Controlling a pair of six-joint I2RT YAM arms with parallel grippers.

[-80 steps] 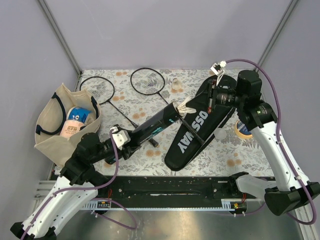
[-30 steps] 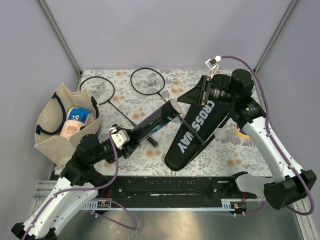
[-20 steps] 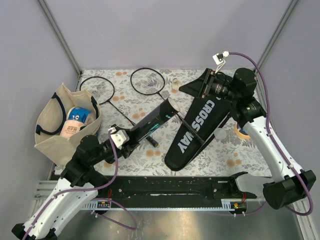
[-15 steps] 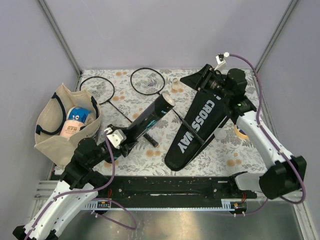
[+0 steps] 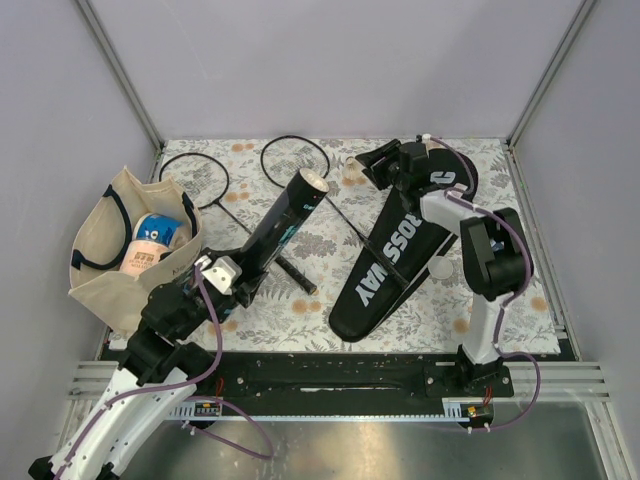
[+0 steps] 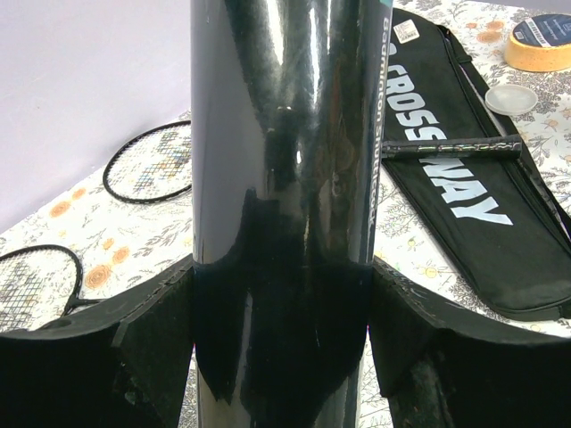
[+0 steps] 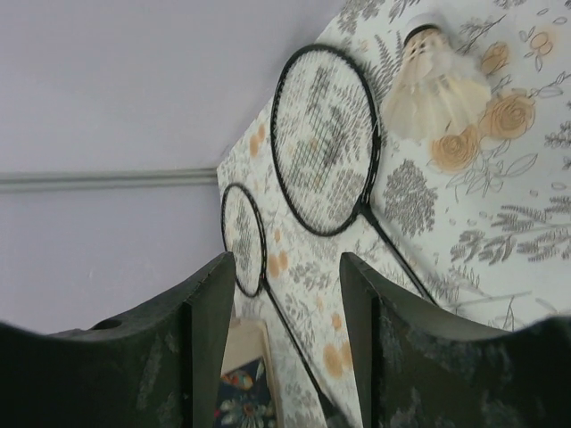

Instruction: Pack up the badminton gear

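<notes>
My left gripper [image 5: 238, 277] [image 6: 281, 272] is shut on the long black tube [image 5: 282, 225] [image 6: 281, 134], holding it tilted up off the table with its open end [image 5: 311, 182] high. The black "CROSSWAY" cover [image 5: 388, 262] [image 6: 464, 178] lies to the right, with a racquet handle [image 6: 451, 150] across it. Two black racquets [image 5: 296, 162] [image 5: 196, 180] [image 7: 326, 143] [image 7: 244, 227] lie at the back. My right gripper [image 5: 369, 167] [image 7: 287, 303] is open and empty, reaching over the cover's wide end, just right of a white shuttlecock [image 5: 352, 166] [image 7: 437, 85].
A beige tote bag [image 5: 128, 245] [image 7: 245, 374] with things inside stands at the left edge. A small white lid [image 5: 440, 268] [image 6: 511, 98] lies right of the cover. A tape roll [image 6: 542, 40] sits beyond it. The right arm [image 5: 490, 260] arches over the table's right side.
My right gripper opened wider and swung back and left over the cover's wide end toward the shuttlecock. My left gripper raised the tube steeper and carried its top end leftward.
</notes>
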